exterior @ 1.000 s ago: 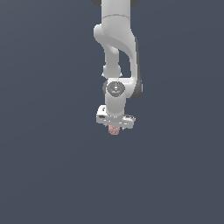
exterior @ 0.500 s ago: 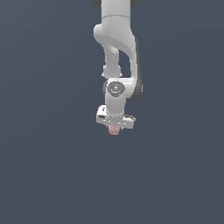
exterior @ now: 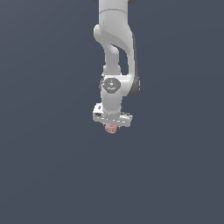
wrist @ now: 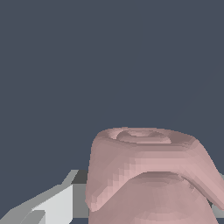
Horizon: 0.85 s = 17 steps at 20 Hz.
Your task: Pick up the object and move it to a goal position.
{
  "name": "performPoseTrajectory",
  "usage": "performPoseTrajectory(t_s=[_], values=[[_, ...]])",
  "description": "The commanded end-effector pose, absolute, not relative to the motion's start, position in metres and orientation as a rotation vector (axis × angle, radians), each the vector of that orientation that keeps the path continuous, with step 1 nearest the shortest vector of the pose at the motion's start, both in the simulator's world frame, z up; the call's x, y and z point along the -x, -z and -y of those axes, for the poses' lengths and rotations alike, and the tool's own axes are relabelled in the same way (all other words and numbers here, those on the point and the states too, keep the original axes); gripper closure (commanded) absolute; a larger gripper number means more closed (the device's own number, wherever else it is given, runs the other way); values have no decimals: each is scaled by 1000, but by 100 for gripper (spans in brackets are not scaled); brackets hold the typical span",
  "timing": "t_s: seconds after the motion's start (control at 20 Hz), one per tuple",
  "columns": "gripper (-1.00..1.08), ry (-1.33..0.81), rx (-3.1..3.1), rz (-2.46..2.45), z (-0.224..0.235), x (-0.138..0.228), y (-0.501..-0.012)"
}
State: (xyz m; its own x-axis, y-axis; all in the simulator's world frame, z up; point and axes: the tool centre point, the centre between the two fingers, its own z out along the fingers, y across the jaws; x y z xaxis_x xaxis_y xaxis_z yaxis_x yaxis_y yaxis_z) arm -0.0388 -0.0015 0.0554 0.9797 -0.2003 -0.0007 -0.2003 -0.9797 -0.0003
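Note:
The object (exterior: 111,128) is a small dusty-pink lumpy item with a ridged surface. In the exterior view it hangs just under my white gripper (exterior: 111,126), held between the fingers, mostly hidden by the hand. In the wrist view the object (wrist: 148,175) fills the near part of the picture, with one white finger (wrist: 52,205) beside it. My gripper is shut on it and holds it in the air against the plain dark grey background. No goal marker shows.
The white arm (exterior: 114,52) comes down from the top of the exterior view. Nothing else shows but the uniform dark grey surface (exterior: 43,175).

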Motion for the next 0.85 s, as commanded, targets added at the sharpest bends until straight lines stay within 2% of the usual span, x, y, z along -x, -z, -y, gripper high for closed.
performPoseTrajectory(t_s=[0.0, 0.45, 0.8], values=[[108, 1, 3125, -318, 14, 40, -67], [108, 0, 3125, -318, 72, 46, -119], [108, 0, 3125, -319, 87, 45, -132]])
